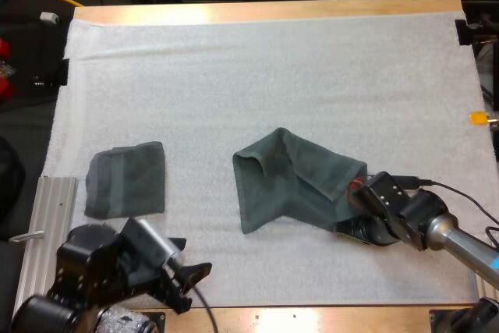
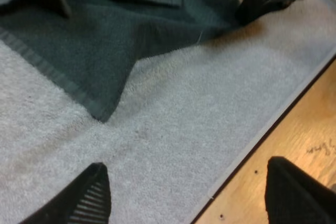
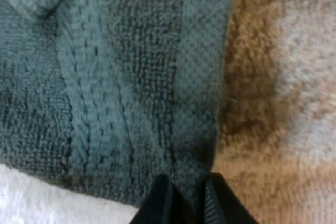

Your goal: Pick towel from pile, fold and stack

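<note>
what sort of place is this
Probably a robotics lab bench: a wooden table under a white mat, the right gripper pinching a crumpled towel, a folded towel near the open left gripper.

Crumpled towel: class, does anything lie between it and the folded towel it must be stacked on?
Nothing visible does. Bare white mat lies between the crumpled towel and the folded towel. The left gripper, open, sits off that line; the right gripper pinches the crumpled towel's opposite edge.

Left hand point(image 1: 193, 286) hangs high with fingers spread wide; right hand point(image 1: 355, 196), arm outstretched, has fingers pinched nearly together.
</note>
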